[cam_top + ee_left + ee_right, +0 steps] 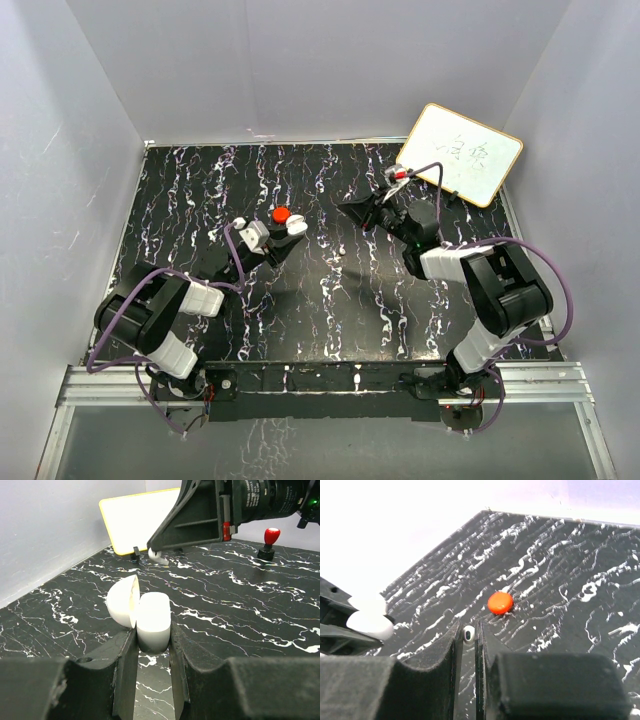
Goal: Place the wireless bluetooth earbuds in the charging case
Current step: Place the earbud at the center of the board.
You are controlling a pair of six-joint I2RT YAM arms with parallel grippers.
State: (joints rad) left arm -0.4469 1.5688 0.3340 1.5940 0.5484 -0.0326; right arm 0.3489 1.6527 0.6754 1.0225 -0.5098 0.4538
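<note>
Table (330, 300): is stretching from the arm bases at the near edge to the back wall.
Charging case (152, 620): is sitting between the fingers of the left gripper (290, 233), left of the table's middle, with its lid hanging open on the left side in the left wrist view.
Earbud (468, 634): is sitting between the fingertips of the right gripper (350, 208), behind and to the right of the charging case, apart from it.
Round puck (281, 214): is lying on the table just behind the left gripper, left of the right gripper's tips.
Whiteboard (460, 153): is standing at the table's far right corner, behind the right gripper.
Grippers: are pointing toward each other near mid-table, tips near but not touching.
</note>
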